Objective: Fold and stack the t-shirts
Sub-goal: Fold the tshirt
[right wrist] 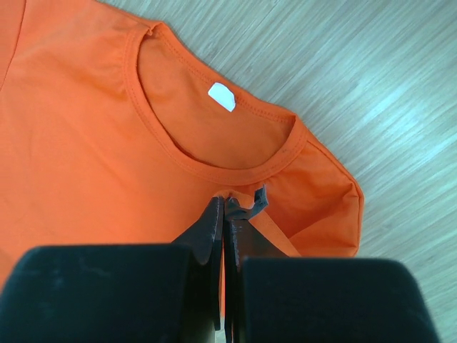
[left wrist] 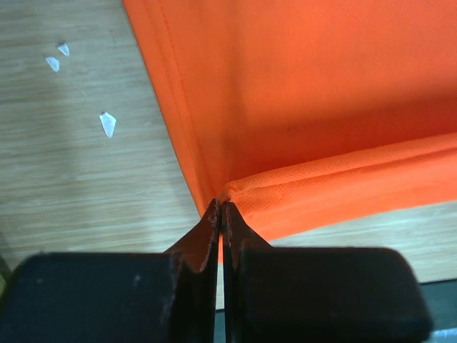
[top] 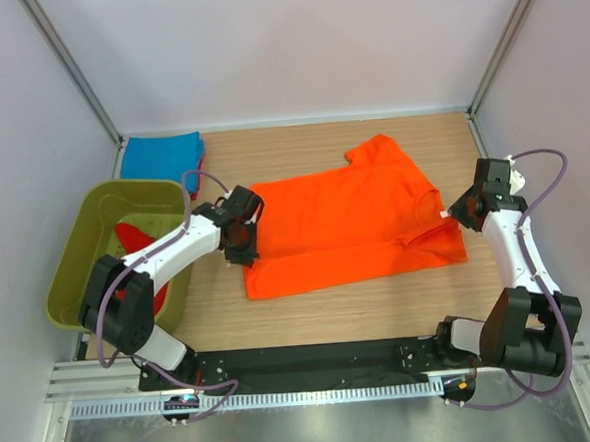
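Observation:
The orange t-shirt [top: 351, 228] lies spread across the middle of the table, with its lower strip folded over. My left gripper [top: 244, 236] is at the shirt's left edge. In the left wrist view it [left wrist: 221, 207] is shut on the corner where the folded orange t-shirt [left wrist: 314, 107] meets the wood. My right gripper [top: 462, 214] is at the shirt's right edge, by the collar. The right wrist view shows it [right wrist: 224, 200] shut on a pinch of the orange t-shirt [right wrist: 78, 143] just below the neck opening and its white label [right wrist: 221, 96]. A folded blue t-shirt [top: 161, 156] lies at the back left. A red t-shirt [top: 136, 239] sits in the tub.
The olive-green tub [top: 85, 229] stands at the left edge of the table, beside my left arm. White walls and metal posts close in the table on three sides. Small white flecks [left wrist: 107, 123] lie on the wood left of the orange shirt.

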